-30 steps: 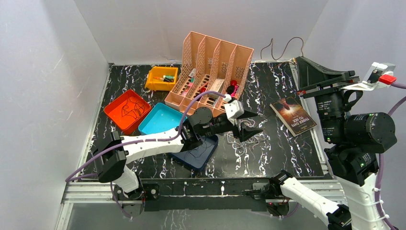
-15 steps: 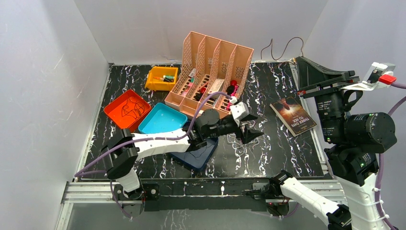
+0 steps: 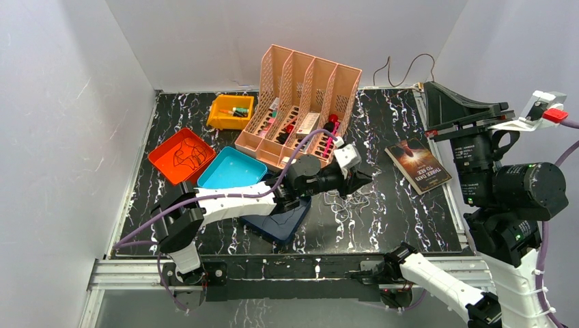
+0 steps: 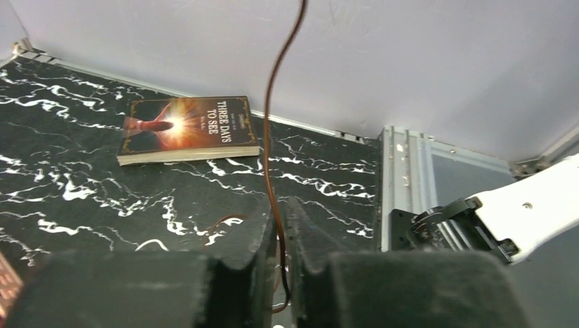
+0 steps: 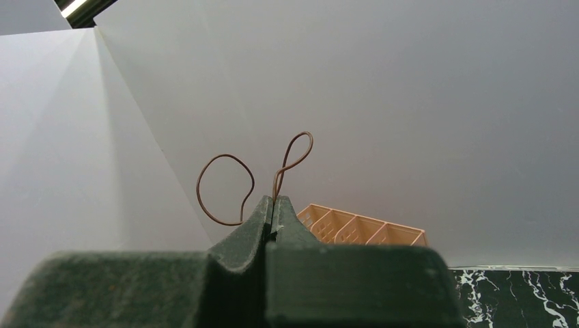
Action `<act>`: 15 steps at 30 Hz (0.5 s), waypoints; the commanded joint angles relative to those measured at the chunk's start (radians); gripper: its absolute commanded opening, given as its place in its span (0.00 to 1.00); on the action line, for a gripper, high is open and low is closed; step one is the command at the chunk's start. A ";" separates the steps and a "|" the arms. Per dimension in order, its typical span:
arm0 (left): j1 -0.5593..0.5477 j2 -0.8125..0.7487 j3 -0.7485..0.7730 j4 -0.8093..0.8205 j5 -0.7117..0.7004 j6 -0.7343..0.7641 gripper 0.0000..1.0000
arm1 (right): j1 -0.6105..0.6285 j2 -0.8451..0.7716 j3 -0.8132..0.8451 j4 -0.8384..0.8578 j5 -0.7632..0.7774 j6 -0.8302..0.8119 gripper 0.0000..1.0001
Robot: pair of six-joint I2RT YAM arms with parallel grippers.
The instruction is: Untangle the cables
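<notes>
A thin brown cable [image 4: 267, 137] runs straight up from between my left gripper's [image 4: 280, 215] nearly closed jaws and leaves the top of the left wrist view. That gripper [image 3: 360, 179] hovers well above the middle of the marbled table, shut on the strand. My right gripper [image 5: 273, 205] is raised high at the right, shut on the same kind of brown cable. Two curls [image 5: 199, 188] of it stand above the fingertips. In the top view those curls [image 3: 412, 60] show against the back wall beside the right gripper [image 3: 427, 87]. More thin dark cables lie in the orange tray [image 3: 161, 158].
A peach file organiser [image 3: 300, 96] stands at the back centre, with a yellow bin [image 3: 222, 120] to its left. A light-blue tray [image 3: 229, 171] and a dark-blue tray [image 3: 283, 222] lie under the left arm. A book [image 3: 418, 166] lies at the right. The right arm's base [image 3: 437, 277] is at the near edge.
My left gripper has come down a little and its jaws have gone from wide open to shut round the brown cable. The right arm has barely moved.
</notes>
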 commanded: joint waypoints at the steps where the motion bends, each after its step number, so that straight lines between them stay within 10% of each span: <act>1: -0.004 -0.038 0.035 -0.023 -0.068 0.026 0.01 | 0.003 -0.018 -0.010 0.027 0.014 0.003 0.00; 15: -0.002 -0.237 0.048 -0.262 -0.243 0.151 0.00 | 0.002 -0.051 -0.092 -0.033 0.054 -0.002 0.00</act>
